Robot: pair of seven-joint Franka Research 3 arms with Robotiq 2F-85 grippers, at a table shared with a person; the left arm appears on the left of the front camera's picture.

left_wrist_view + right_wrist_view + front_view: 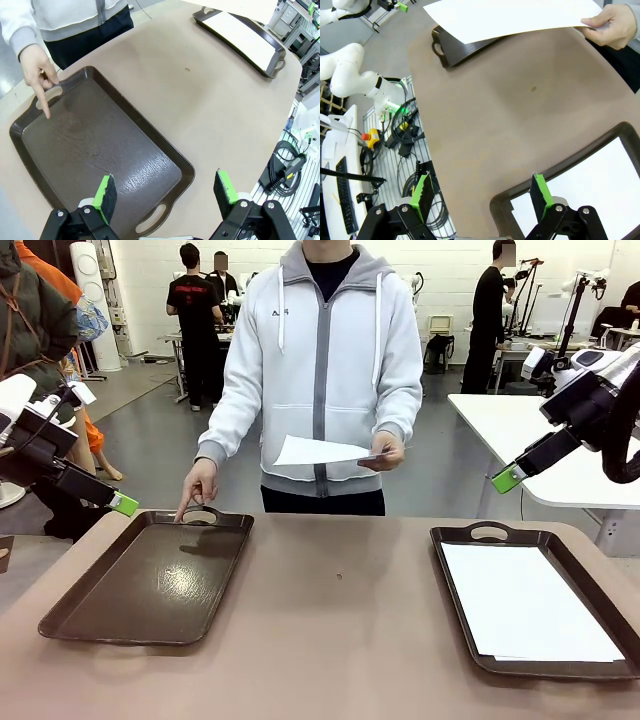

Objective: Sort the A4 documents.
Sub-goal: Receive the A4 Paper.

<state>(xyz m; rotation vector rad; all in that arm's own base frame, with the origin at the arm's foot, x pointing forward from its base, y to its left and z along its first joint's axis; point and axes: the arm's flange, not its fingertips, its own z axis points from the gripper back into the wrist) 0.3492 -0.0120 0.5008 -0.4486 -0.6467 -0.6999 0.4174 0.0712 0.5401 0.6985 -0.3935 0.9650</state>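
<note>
Right tool (480, 192) above trayed documents (592, 192)

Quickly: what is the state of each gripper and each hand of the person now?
Left gripper: open, empty.
Right gripper: open, empty.
Hand: holding a sheet.
Other hand: pointing at the empty tray.

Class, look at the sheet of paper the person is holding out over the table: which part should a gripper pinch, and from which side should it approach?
Probably the free edge of the sheet, opposite the holding hand. It lies nearly flat, so the jaws should close above and below it, coming in level from the robot's side. The left gripper and the right gripper are both open.
</note>
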